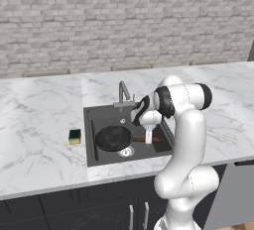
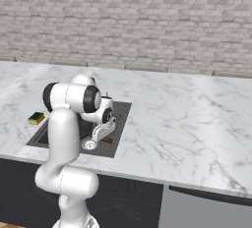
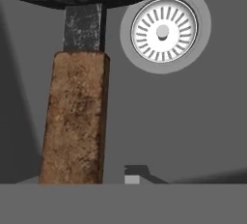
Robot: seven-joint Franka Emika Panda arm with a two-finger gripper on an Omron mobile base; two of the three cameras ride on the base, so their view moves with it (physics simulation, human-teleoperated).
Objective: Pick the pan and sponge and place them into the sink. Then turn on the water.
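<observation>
- The round black frying pan with the straight reddish-brown wooden handle (image 1: 115, 138) lies inside the dark grey recessed sink (image 1: 92, 122), its bowl beside the round silver drain (image 3: 163, 29).
- The white arm's two-finger gripper (image 1: 148, 138) hangs just above the handle. One dark fingertip (image 3: 136, 173) shows off to the side of the wood, so the pan looks let go; how wide the jaws stand cannot be told.
- Risk: if the hand rises crooked, a finger could catch the handle and tip or drag the pan.
- The small yellow sponge with the dark green face (image 1: 75, 136) sits on the white marble counter (image 1: 39, 125), just beside the sink's left rim; a careless reach could nudge it away.
- The slim grey metal faucet (image 1: 124, 95) stands close behind the hand, so a wide swing might strike it.
</observation>
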